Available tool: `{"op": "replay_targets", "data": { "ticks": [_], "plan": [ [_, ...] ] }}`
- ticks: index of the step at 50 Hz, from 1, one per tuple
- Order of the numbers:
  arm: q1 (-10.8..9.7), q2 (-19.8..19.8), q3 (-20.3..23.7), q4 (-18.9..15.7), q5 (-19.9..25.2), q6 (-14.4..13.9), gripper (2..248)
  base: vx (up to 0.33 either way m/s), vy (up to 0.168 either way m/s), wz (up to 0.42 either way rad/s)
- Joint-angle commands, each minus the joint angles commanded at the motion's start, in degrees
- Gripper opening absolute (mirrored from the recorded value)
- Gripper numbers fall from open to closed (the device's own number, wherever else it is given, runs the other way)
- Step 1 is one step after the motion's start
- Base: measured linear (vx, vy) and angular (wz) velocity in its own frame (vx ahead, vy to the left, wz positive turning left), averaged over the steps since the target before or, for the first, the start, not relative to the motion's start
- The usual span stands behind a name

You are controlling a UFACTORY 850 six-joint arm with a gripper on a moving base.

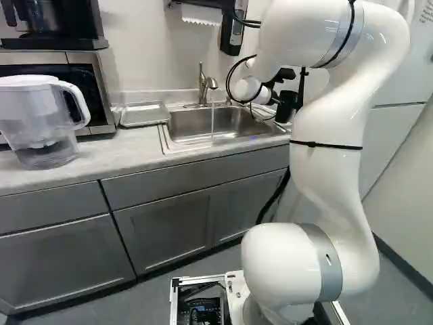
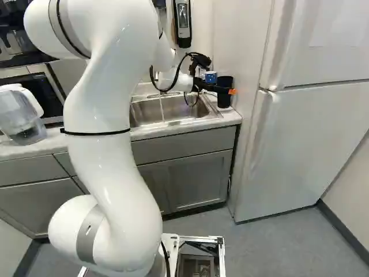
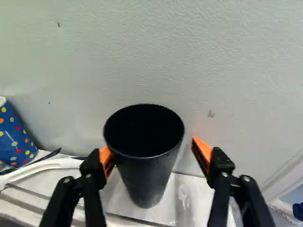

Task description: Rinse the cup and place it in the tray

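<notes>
The gripper [image 3: 154, 155] stands spread, the black cup [image 3: 146, 179] between its fingers but nearer one, so closing could tip it

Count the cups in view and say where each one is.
2. The black cup stands inside the open claw; the blue cup is outside it, near the sink. The arm may hide others.

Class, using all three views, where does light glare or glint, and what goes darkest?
Left base view: pale reflections in the sink; right base view: soft sheen on the fridge; wrist view: small glints on the ledge, the cup's inside nearly black.
</notes>
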Motion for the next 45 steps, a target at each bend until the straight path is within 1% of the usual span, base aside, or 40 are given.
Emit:
{"op": "replay_targets", "data": {
  "ticks": [4, 5, 9, 10, 15, 16, 45],
  "plan": [
    [0.0, 0.0, 0.0, 0.0, 0.0, 0.0, 198, 0.0, 0.0, 0.0],
    [0.0, 0.0, 0.0, 0.0, 0.0, 0.0, 159, 0.0, 0.0, 0.0],
    [0.0, 0.0, 0.0, 0.0, 0.0, 0.0, 159, 0.0, 0.0, 0.0],
    [0.0, 0.0, 0.0, 0.0, 0.0, 0.0, 130, 0.0, 0.0, 0.0],
    [0.0, 0.0, 0.0, 0.0, 0.0, 0.0, 130, 0.0, 0.0, 0.0],
    [0.0, 0.0, 0.0, 0.0, 0.0, 0.0, 126, 0.0, 0.0, 0.0],
    [0.05, 2.43, -0.97, 0.0, -1.01, 0.0, 126, 0.0, 0.0, 0.0]
  ]
}}
